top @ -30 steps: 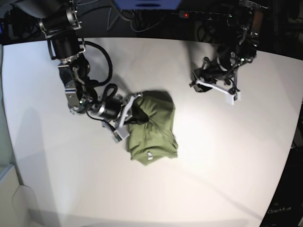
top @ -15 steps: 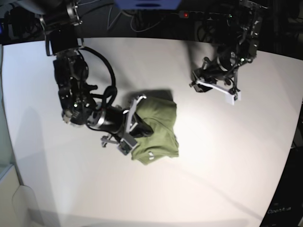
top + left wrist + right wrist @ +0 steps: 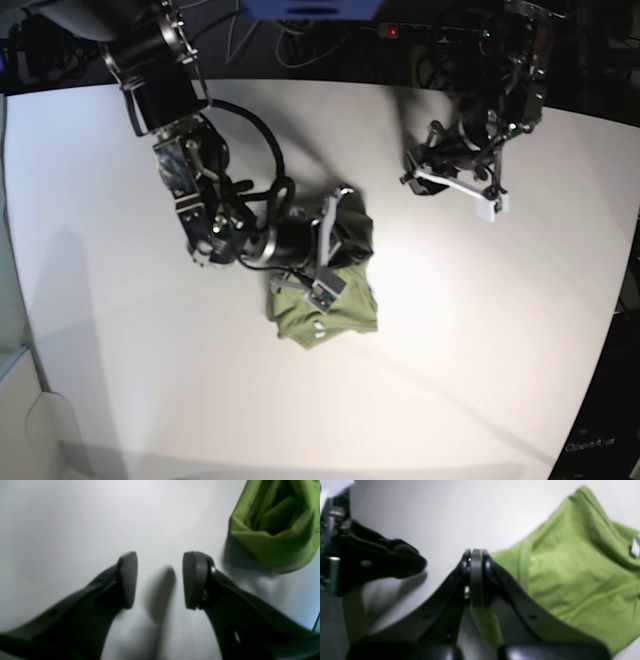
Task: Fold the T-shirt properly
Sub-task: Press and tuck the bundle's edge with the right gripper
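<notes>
The soft olive-green T-shirt lies bunched mid-table. Only the right wrist view shows the black right gripper with pads pressed together; cloth between them is indiscernible. At two o'clock, the left gripper gapes over the bare white table.

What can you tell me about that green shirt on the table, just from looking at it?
The T-shirt is plain olive-green, of thin, soft-looking cloth, gathered into a compact, bunched bundle rather than spread flat. It lies near the middle of the white table. A small white tag shows near its front edge. The right gripper reaches over its top, jaws closed; whether they pinch cloth cannot be made out. In the left wrist view an open fold gapes toward the camera. The left gripper stays well apart from it.
</notes>
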You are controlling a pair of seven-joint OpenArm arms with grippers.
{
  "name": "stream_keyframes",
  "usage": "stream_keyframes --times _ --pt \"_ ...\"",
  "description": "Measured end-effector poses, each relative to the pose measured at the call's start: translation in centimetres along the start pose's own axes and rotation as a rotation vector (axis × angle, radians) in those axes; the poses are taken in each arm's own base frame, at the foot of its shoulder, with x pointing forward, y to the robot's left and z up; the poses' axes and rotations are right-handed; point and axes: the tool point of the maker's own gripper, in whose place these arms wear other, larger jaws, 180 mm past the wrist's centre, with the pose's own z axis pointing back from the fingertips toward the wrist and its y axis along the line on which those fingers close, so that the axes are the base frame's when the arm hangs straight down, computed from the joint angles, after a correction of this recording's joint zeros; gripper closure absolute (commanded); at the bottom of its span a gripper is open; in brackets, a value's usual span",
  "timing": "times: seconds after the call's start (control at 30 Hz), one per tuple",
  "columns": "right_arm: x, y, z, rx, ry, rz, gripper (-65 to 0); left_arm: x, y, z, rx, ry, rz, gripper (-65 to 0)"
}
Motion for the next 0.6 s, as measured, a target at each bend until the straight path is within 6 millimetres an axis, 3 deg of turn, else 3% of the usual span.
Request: stream_keyframes --times 0.27,0.5,0.6 --pt "-2.1 -1.8 -1.4 0.000 -0.023 -0.120 -1.5 0.0 0.0 0.0 0.000 0.000 0.000 -29.3" --pt "-4.1 0.6 -4.0 0.069 -0.033 -0.170 -1.5 0.0 0.0 0.0 0.000 0.001 -0.001 -29.3" --pt "-4.6 0.7 -4.4 0.075 -0.053 -0.201 -1.5 -0.2 0.2 0.1 0.005 0.003 -0.002 -29.3"
